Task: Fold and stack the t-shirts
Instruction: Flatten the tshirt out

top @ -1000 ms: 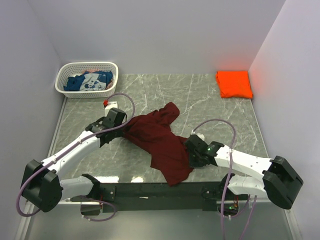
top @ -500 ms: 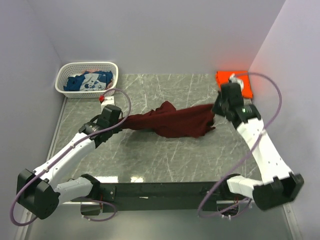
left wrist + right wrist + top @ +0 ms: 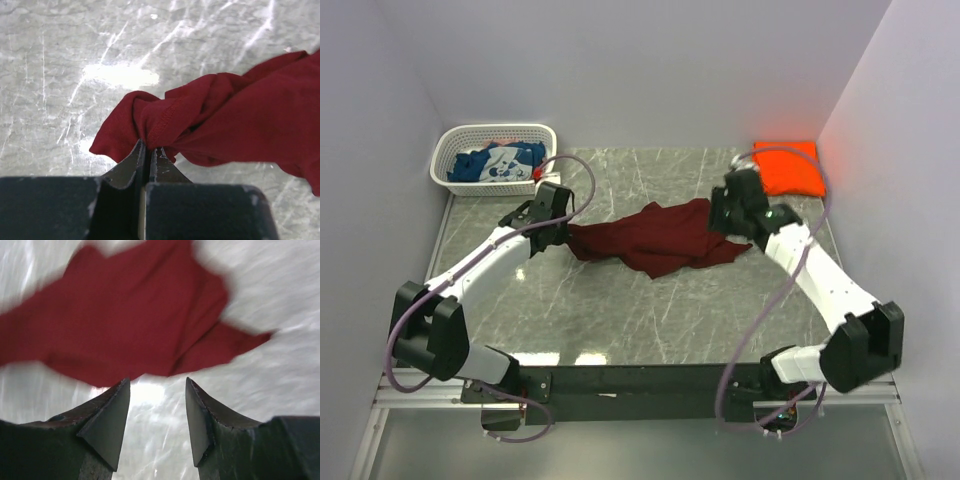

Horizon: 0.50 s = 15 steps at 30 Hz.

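Your left gripper (image 3: 148, 150) is pinched tight on a bunched edge of the maroon t-shirt (image 3: 660, 238), crumpled mid-table. Your right gripper (image 3: 156, 390) gapes, empty, at its other end. Far right corner: folded orange t-shirt (image 3: 788, 167). Far left: blue t-shirt (image 3: 495, 163) in the basket (image 3: 546, 131).

Your left gripper (image 3: 148, 154) sits at bottom centre, jaws pressed together with only a thin seam between them. They pinch a bunched fold of the maroon t-shirt (image 3: 235, 120); a stitched hem (image 3: 161, 131) shows just above the gripper. From the gripper the cloth runs up and to the right in twisted folds and leaves view at the right edge. A short flap lies just left of the gripper. The grey marbled table (image 3: 55, 55) lies beneath, with a bright glare patch (image 3: 120, 76) above and left of the gripper.
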Each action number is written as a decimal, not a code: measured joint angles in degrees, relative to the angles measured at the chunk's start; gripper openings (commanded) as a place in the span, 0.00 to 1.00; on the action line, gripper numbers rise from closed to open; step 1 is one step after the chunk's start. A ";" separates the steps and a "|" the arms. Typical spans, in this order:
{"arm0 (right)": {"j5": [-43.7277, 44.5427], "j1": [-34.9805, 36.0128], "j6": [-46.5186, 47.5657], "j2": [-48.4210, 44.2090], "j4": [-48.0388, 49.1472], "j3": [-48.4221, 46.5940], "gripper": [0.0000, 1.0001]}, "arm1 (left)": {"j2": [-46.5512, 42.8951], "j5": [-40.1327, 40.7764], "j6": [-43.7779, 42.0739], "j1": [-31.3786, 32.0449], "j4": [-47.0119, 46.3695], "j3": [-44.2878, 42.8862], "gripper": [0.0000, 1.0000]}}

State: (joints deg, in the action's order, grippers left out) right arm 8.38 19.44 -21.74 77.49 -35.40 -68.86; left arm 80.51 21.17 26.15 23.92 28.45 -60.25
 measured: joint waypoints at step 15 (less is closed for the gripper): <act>8.63 27.56 3.28 15.19 10.29 8.15 0.60 | 0.68 -5.70 0.00 -5.38 -1.70 1.42 0.02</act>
State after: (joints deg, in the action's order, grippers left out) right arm 17.02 47.00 -18.46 92.68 -25.10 -60.71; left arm 81.19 15.46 26.15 18.55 26.74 -58.83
